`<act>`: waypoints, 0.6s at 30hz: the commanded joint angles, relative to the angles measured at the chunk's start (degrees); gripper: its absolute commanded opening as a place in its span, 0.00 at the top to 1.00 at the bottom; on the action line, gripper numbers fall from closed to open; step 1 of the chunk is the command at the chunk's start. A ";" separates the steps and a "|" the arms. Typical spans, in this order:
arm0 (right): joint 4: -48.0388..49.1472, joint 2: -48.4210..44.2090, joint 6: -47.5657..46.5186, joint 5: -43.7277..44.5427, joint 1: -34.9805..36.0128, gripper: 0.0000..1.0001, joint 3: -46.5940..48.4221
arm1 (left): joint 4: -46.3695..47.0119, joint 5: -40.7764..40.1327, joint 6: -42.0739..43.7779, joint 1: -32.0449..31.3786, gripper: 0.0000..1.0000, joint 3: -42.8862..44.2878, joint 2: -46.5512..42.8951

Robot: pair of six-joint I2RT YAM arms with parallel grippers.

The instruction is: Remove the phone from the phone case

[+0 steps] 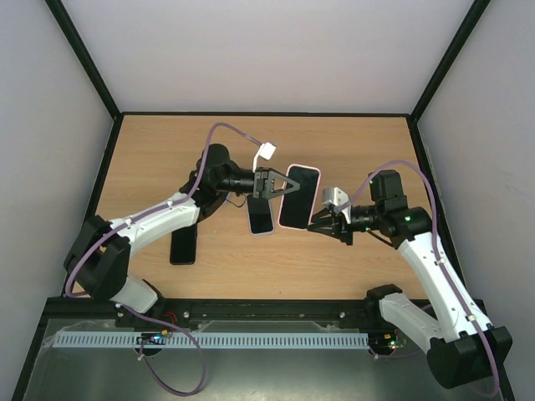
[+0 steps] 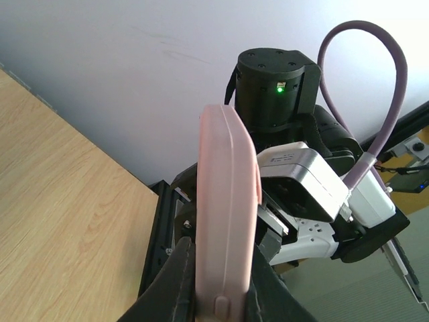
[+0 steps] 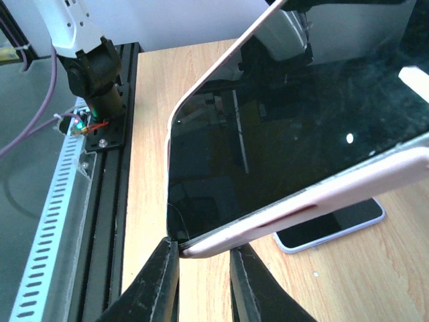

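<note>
A phone (image 1: 299,196) in its pink case (image 2: 224,201) hangs above the worktop (image 1: 167,159). The left tool (image 1: 278,185) is clamped on one edge, and the right tool (image 1: 318,224) is open at a corner.

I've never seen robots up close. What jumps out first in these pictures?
Most striking is the pink-cased phone, held in the air over the middle of the table. The left hand grips one long edge and the right hand is open at a corner. Below it, two more phones lie flat on the wood: a pale-edged phone under the left hand and a dark phone beside the left arm.
</note>
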 commanded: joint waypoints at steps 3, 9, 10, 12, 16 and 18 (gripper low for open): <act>12.20 2.18 -2.29 16.24 -0.85 0.83 -1.96 | 17.68 15.71 -19.22 -6.42 0.97 0.85 -0.69; 16.60 2.05 2.50 18.99 -0.95 0.83 -3.06 | 24.12 15.58 -24.66 -6.50 0.97 -0.03 0.56; 17.00 1.99 2.73 19.25 -0.92 0.83 -3.28 | 24.75 15.67 -25.15 -6.45 0.97 0.06 0.78; 17.44 2.07 2.79 19.39 -0.88 0.83 -3.55 | 25.35 15.79 -25.75 -6.50 0.97 0.28 0.99; 17.36 2.14 1.28 19.00 -0.84 0.82 -3.79 | 25.12 15.80 -26.03 -6.45 0.97 0.71 1.10; 17.56 2.24 0.83 19.41 -0.94 0.82 -3.75 | 24.64 15.53 -25.79 -6.46 0.97 0.86 0.94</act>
